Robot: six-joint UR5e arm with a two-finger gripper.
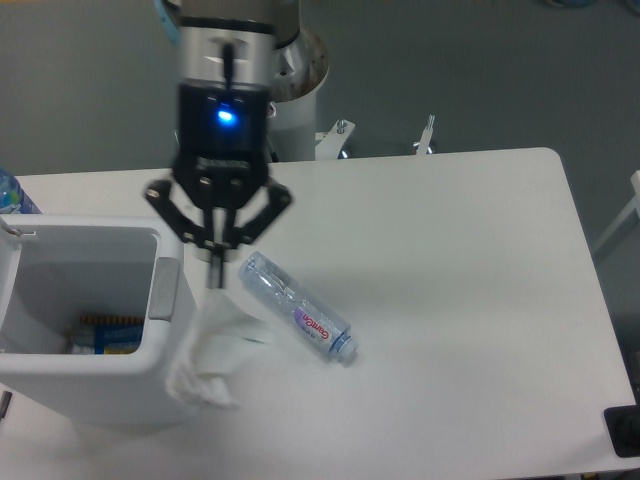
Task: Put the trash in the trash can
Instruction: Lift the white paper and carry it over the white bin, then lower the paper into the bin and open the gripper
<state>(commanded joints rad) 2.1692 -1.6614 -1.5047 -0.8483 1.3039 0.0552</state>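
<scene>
A white table [480, 300] with rounded corners carries the clear crushed bottle [297, 320], lying on its side near the middle, and the white trash can [120, 395] standing at its left edge; something blue [12, 195], perhaps another bottle, shows far left.

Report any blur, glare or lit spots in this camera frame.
Fixed camera: lighting soft and even; the tool and its hanging crumpled white paper scrap look slightly blurred; a blue indicator light glows brightly on the wrist; the clear crushed plastic bottle stays fairly sharp.
</scene>
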